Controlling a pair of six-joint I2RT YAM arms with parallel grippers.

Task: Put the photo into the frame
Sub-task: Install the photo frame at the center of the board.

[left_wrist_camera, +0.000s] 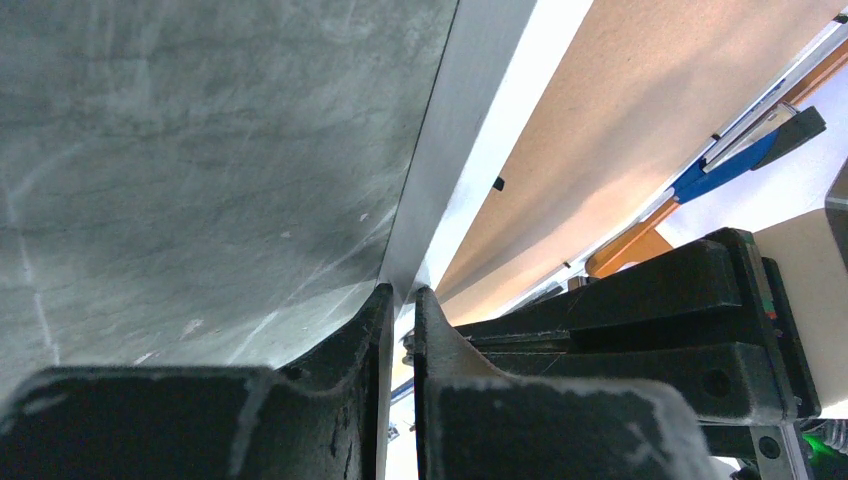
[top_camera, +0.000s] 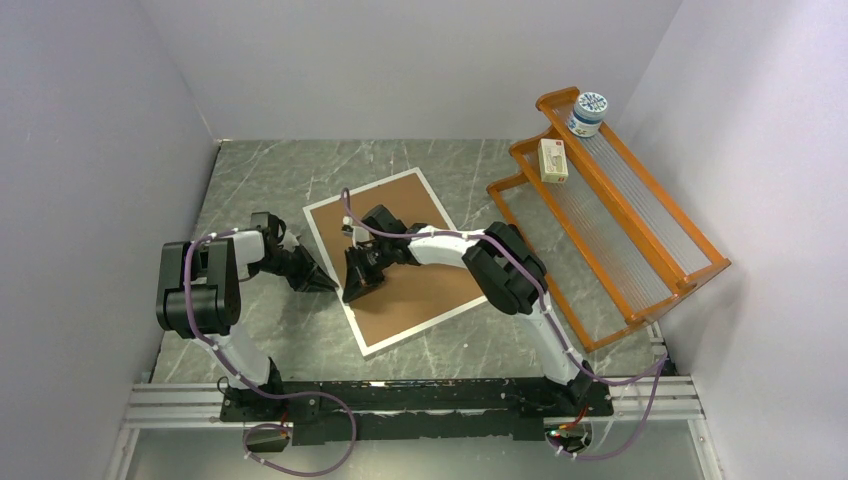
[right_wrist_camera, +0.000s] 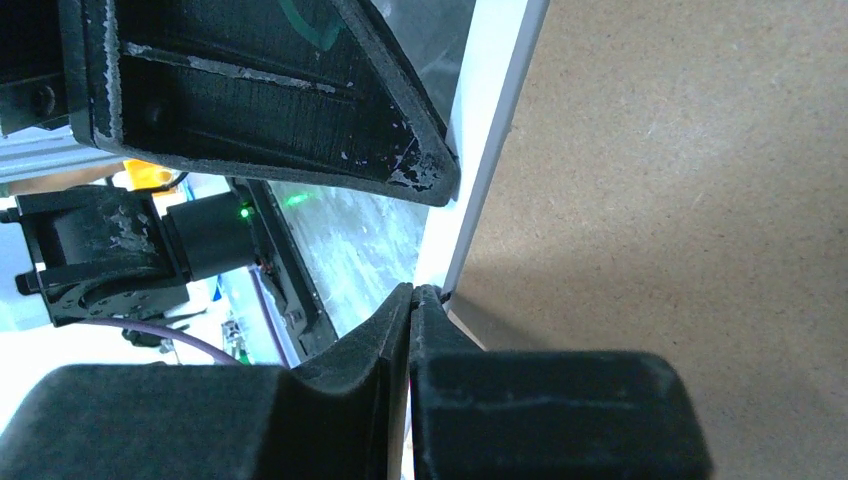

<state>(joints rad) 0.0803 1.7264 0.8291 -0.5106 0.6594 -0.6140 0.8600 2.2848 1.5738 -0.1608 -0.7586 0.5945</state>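
Step in hand: closing up / seating at the frame's left edge. The frame (top_camera: 440, 318) lies flat on the table (top_camera: 250, 180), back up, with the brown backing board (top_camera: 400, 205) filling it. Both arms work the same edge.

Left gripper (top_camera: 322, 283): at the frame's left edge from the outside, tips right on the rim. Jaws are nearly closed with only a thin slit. Something white shows in the slit on the left wrist cam, but I can't tell whether it's pinching the rim or a sheet edge, or gripping nothing.

Right gripper (right_wrist_camera: 413, 293): reaches in over the board from the frame's right side. Fingers are pressed together, nothing visibly held, tips on the seam where board meets white rim. The left gripper's finger sits just beside it, on the outer side of the rim.

The photo: no printed side visible in any view. My read is it's under the board, inside the frame. The white strip between rim and board could be its border or just the rim face; can't tell.

Judgement: insertion looks mostly done, with the left edge not confirmed seated.

Next move calls for:
- a small downward press along the seam, not a grab
- the left gripper steadying the rim so the frame doesn't skate on the table
- checking that no sheet edge rides over the rim

The orange rack (top_camera: 620, 230) is well off the frame's right side, not in play.
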